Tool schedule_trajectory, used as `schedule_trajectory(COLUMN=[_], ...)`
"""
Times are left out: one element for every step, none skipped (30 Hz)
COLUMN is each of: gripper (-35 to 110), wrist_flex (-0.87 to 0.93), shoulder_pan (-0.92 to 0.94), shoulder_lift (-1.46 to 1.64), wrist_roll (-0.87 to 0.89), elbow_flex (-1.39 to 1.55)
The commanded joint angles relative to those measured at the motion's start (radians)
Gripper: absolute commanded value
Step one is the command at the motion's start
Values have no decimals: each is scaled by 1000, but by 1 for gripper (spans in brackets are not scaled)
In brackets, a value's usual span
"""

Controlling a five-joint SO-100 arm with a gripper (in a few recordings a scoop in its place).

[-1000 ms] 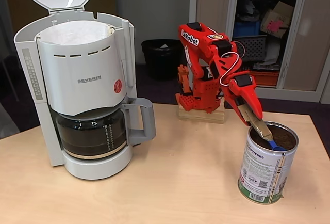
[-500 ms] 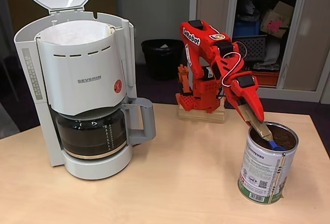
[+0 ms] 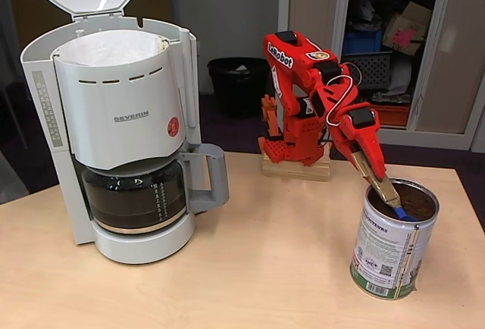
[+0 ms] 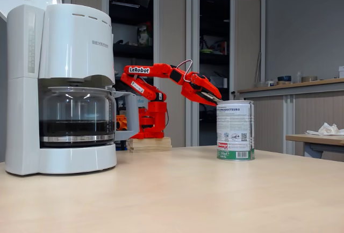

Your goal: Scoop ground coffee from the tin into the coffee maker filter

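Clenched on a wooden-handled scoop point(image 3: 384, 188), the red hand point(image 3: 371, 164) reaches down over the open tin point(image 3: 392, 244), and the scoop's blue tip dips into the ground coffee point(image 3: 417, 200) inside. That tin stands on the table point(image 3: 250, 283) (right side in a fixed view), well apart from the white coffee maker point(image 3: 121, 132), whose lid is up.

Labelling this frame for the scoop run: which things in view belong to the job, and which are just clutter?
Job:
- tin, open
- ground coffee in the tin
- scoop, held by the gripper, tip in the tin
- coffee maker, lid up
- filter in its basket

Clutter:
- bin on the floor
- cupboard shelves
- crumpled cloth on a side table
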Motion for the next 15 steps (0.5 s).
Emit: schedule_trajectory(gripper=[0, 0, 0, 0, 0, 0, 0, 0, 0, 0, 0, 0, 0, 0, 0], wrist_flex=[17, 40, 64, 95, 126, 153, 179, 202, 224, 244, 262, 281, 293, 304, 313], shoulder_pan=[-23, -21, -17, -14, -8, -2, 6, 12, 17, 21, 26, 29, 34, 35, 37], shoulder_lift=[35, 34, 32, 34, 35, 35, 35, 37, 37, 37, 37, 37, 37, 35, 32], wrist_roll=[-64, -75, -89, -100, -109, -114, -121, -127, -135, -143, -146, -153, -158, -167, -181], elbow_flex=[-26, -49, -72, -95, -118, -140, -161, -178, -196, -216, -233, -250, -265, -278, -287])
